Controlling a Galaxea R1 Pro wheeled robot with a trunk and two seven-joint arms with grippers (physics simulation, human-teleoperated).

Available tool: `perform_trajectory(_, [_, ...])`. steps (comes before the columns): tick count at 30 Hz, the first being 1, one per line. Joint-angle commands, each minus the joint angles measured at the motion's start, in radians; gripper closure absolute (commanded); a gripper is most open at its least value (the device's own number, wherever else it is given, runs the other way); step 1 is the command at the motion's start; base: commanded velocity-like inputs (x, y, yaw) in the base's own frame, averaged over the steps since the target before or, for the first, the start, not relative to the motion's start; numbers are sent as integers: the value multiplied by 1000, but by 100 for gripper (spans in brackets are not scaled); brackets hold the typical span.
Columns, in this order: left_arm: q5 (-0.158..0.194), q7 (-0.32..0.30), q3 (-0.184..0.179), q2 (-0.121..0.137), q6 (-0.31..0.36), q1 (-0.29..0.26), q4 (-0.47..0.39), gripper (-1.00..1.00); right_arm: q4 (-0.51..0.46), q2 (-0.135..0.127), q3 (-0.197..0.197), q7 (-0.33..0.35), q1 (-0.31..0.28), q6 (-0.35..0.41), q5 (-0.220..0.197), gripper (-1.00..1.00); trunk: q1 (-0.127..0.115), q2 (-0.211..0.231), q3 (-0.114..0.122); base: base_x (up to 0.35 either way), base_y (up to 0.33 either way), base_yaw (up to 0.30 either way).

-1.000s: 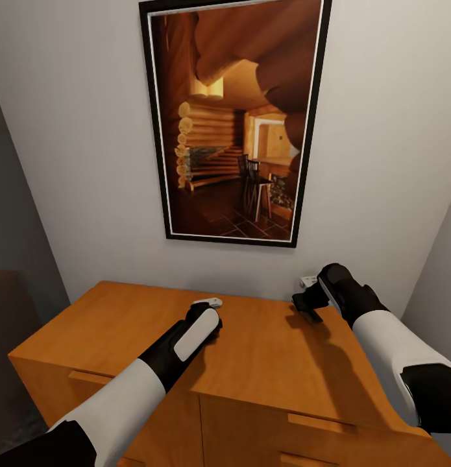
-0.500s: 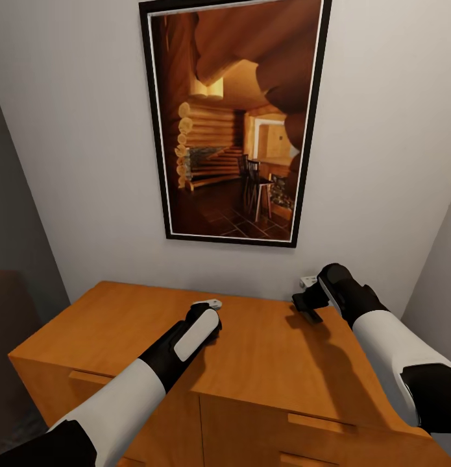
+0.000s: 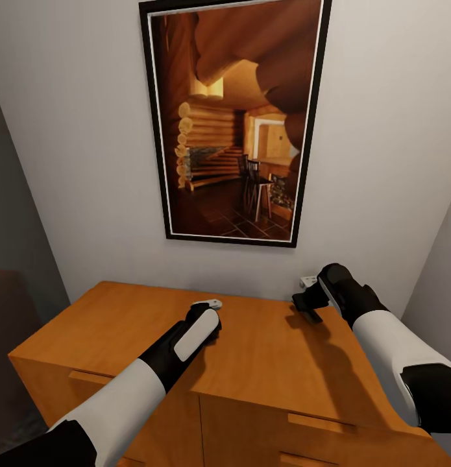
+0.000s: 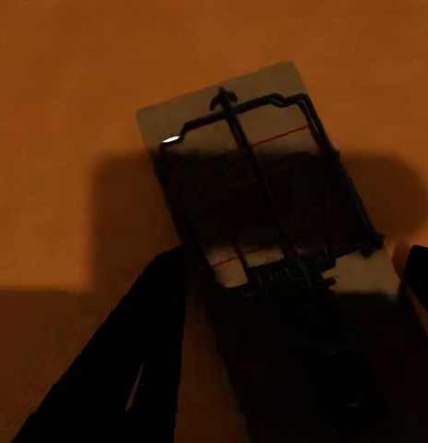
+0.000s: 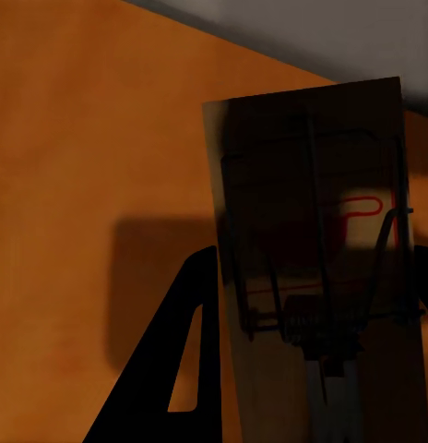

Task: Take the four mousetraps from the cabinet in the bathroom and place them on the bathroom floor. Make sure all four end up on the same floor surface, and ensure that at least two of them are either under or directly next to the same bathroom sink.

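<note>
Head view: a pale wall (image 3: 76,162) rose behind a tall black-framed picture (image 3: 235,123) of a log-cabin interior. Below it stood the orange-brown cabinet (image 3: 121,324), its flat top carrying both arms' shadows and its drawer fronts fitted with slim handles.

The left arm (image 3: 154,370), white with a black forearm, reached across the cabinet top, its left claw (image 4: 288,277) down near the middle of the surface. A small pale shape showed just past the wrist. The right arm (image 3: 381,337) came in from the other side, its right claw (image 3: 307,305) poised near the back edge of the top, close to the wall.

In the left wrist view, 1 mousetrap (image 4: 265,198) lay flat on the orange wood, a tan board with dark wire and a thin red line. It sat between the 2 dark fingers (image 4: 112,369); the claw was spread, and whether the fingers touched the board could not be told.

In the right wrist view, a 2nd mousetrap (image 5: 315,249) was held up in shadow above the cabinet top near the wall, a red mark on its board. The right claw's fingers (image 5: 182,369) flanked it, parted.
</note>
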Motion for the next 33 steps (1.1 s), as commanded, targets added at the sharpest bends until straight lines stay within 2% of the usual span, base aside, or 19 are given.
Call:
perform_trajectory(1, [3, 9, -1, 0, 12, -1, 29, 100, -1, -1, 5, 10, -1, 2, 9, 100, 0, -1, -1, 0, 0, 0])
perform_trajectory(12, [1, 11, -1, 0, 26, -1, 30, 100, -1, -1, 5, 12, -1, 2, 10, 100, 0, -1, -1, 0, 0, 0])
perform_trajectory(21, [-16, 13, -4, 0, 29, -1, 9, 100, -1, -1, 5, 11, -1, 2, 11, 100, 0, -1, -1, 0, 0, 0])
perform_trajectory(23, [-28, 15, -2, 0, 33, -1, -42, 100, -1, -1, 5, 10, -1, 2, 11, 100, 0, -1, -1, 0, 0, 0])
perform_trajectory(28, [-109, 45, 15, 0, 111, -1, -168, 100, -1, 0, 5, 9, -1, 2, 11, 100, 0, -1, -1, 0, 0, 0])
perform_trajectory(31, [-143, 64, 55, 0, 130, -1, -233, 100, -1, 0, 5, 7, -1, 2, 11, 100, 0, -1, -1, 0, 0, 0])
perform_trajectory(33, [-155, 69, 105, 0, 147, -1, -275, 100, -1, 0, 4, 6, -1, 2, 11, 100, 0, -1, -1, 0, 0, 0])
